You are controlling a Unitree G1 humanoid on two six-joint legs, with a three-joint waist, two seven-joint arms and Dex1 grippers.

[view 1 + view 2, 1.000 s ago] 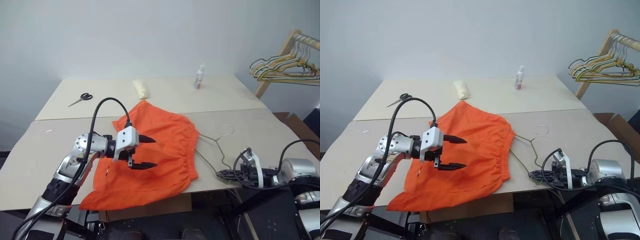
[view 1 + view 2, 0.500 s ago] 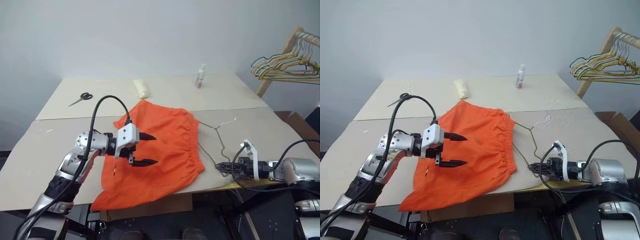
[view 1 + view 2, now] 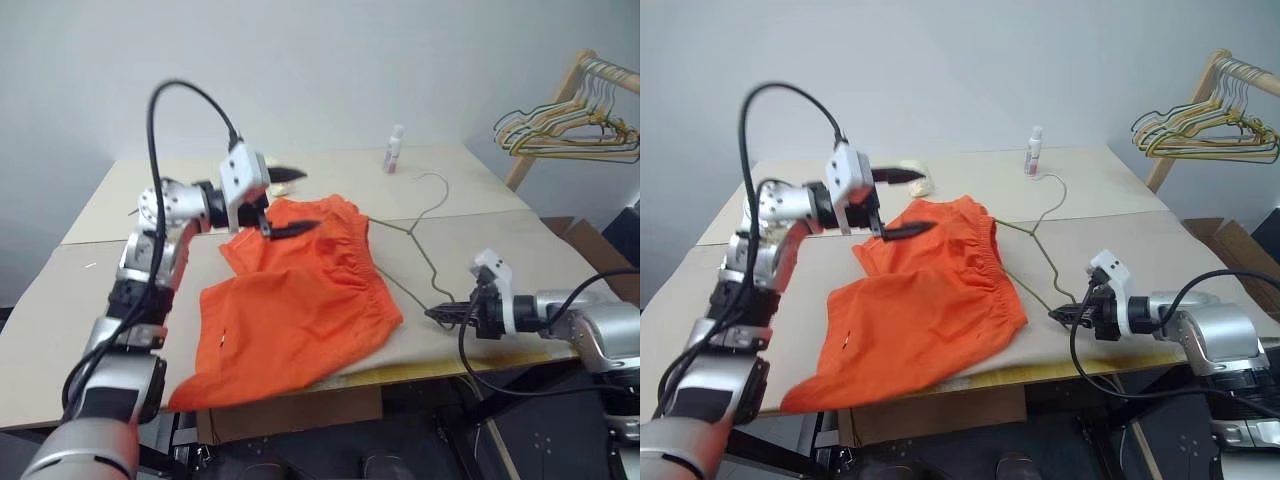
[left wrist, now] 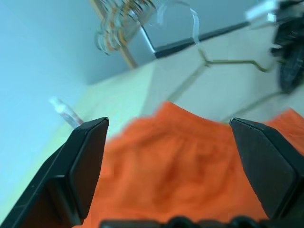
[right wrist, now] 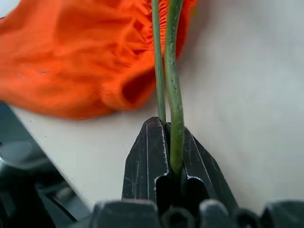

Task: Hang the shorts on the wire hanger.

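Head view, as I see it from my station. My right gripper (image 3: 1065, 316) has its 2 fingers pressed together on the hanger (image 3: 1040, 245), pinching the corner where 2 wire runs meet; the right wrist view shows both wires entering the pinch side by side. From that corner the hanger's long axis runs toward 11 o'clock across the table (image 3: 1160, 250), its far end going under the waistband of the shorts (image 3: 930, 300), while its hook curves up toward 12 o'clock near the small bottle (image 3: 1034, 152).

The shorts lie flat at table centre, waistband toward 2 o'clock, leg hems trailing to 7 o'clock over the near edge.

My left gripper (image 3: 898, 203) hovers above the far corner of the shorts at 11 o'clock of them, fingers spread wide and holding nothing; its wrist view looks across the fabric toward the hanger.

Key relation, as I judge it: the shorts lie at 9 to 10 o'clock of the held corner, so threading calls for the wire to slide further along its own axis, and my left arm is the nearer one for lifting the waistband.

A rack of spare hangers (image 3: 1200, 135) stands at 2 o'clock, well apart.
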